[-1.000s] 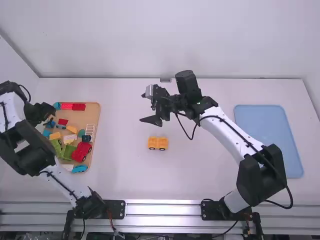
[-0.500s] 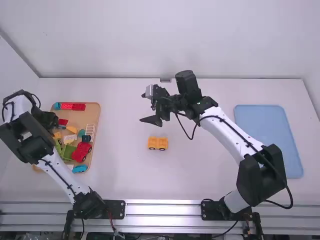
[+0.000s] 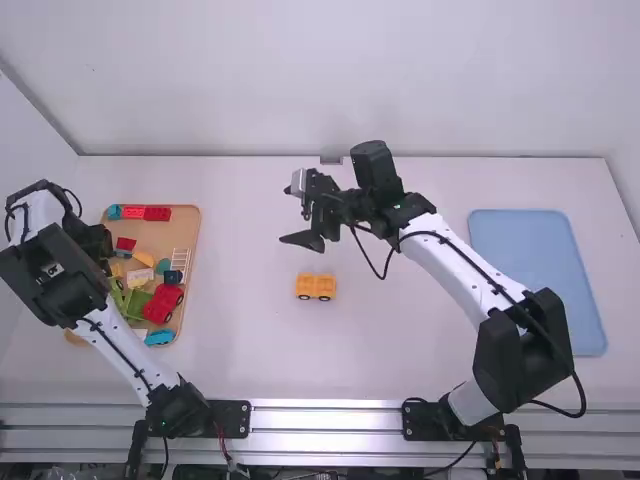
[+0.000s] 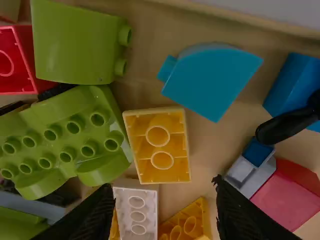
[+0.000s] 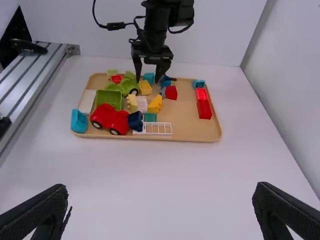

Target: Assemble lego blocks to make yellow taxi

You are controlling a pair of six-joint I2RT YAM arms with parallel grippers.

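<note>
Far left of frame, left gripper gaping above the block tray;
yellow wheeled base mid-frame; right gripper higher up, fingers apart.

So the tray is on the left of the table, loads of blocks in it. Toy truck sits toward its right edge, ladder piece just beyond that, further from the arm bases. Wheeled base is mid-table, between tray and mat; mat's over on the right.

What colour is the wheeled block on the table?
The block is yellow-orange, clearest in the high view.
</note>
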